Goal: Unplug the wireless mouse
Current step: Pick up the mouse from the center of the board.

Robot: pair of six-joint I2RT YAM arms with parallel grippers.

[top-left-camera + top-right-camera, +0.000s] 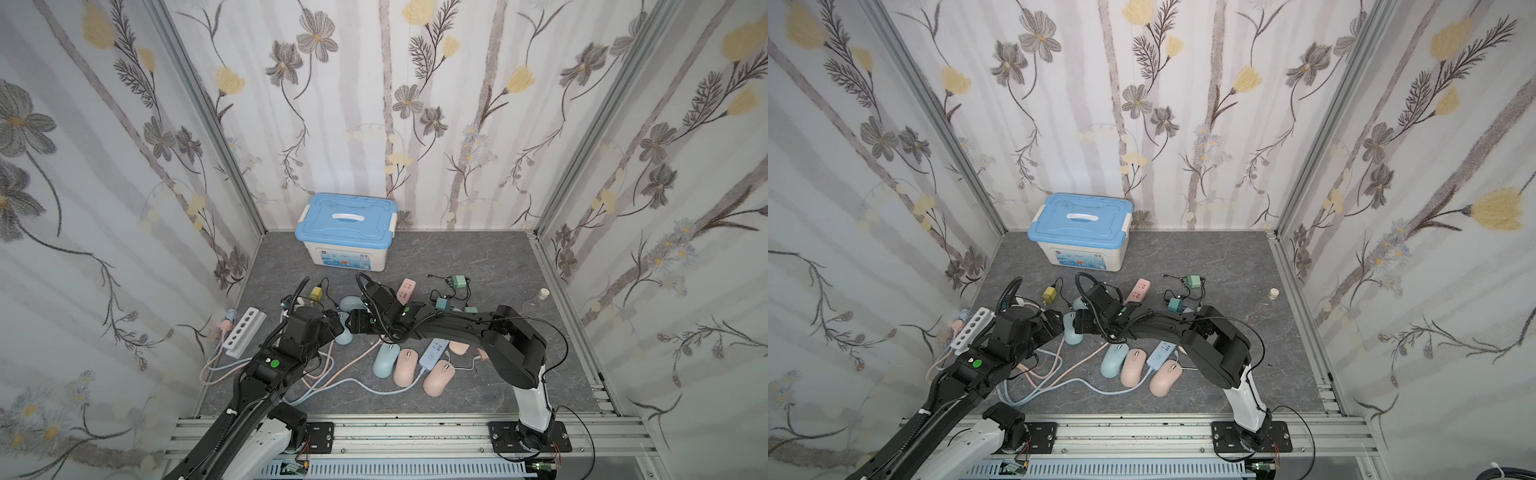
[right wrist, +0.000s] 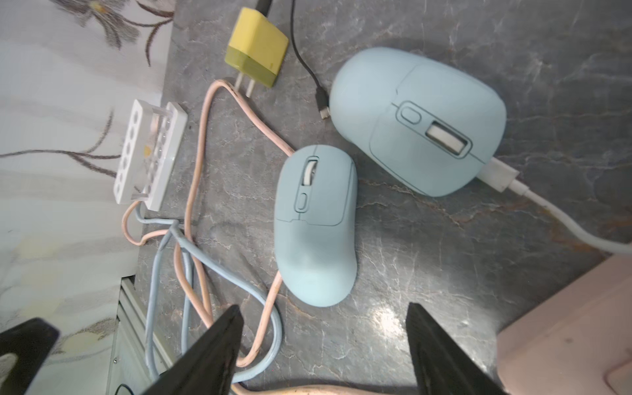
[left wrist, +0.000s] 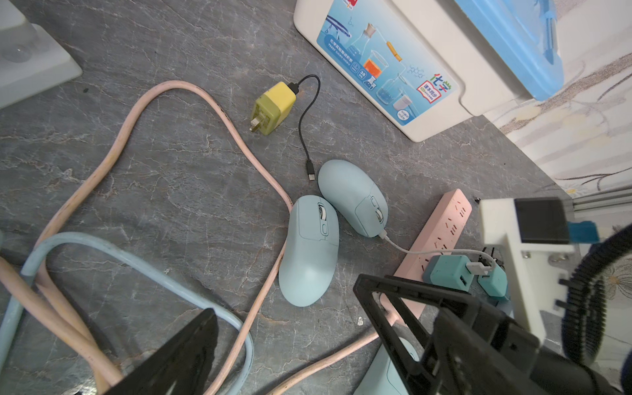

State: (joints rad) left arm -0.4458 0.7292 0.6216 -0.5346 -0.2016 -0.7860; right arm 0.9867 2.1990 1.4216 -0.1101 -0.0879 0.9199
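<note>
Two light-blue mice lie side by side on the grey floor. The farther mouse [image 2: 417, 119] [image 3: 352, 196] has a white cable plug [image 2: 497, 176] in its front. That cable runs to a teal charger [image 3: 448, 272] on the pink power strip [image 3: 444, 232]. The nearer mouse [image 2: 314, 225] [image 3: 309, 249] has no cable. My right gripper [image 2: 325, 328] hovers open just short of the nearer mouse's rear. My left gripper [image 3: 290, 342] is open too, above bare floor and cables beside that mouse. Both grippers are empty. In both top views the arms hide part of the two mice.
A blue-lidded box [image 1: 345, 226] stands at the back. A yellow charger [image 3: 273, 107] with a loose black lead lies near the mice. Pink and blue cords [image 3: 113, 160] loop beside a white rack [image 1: 245, 332]. Several more mice [image 1: 405, 368] and a blue power strip [image 1: 432, 353] lie nearer the front.
</note>
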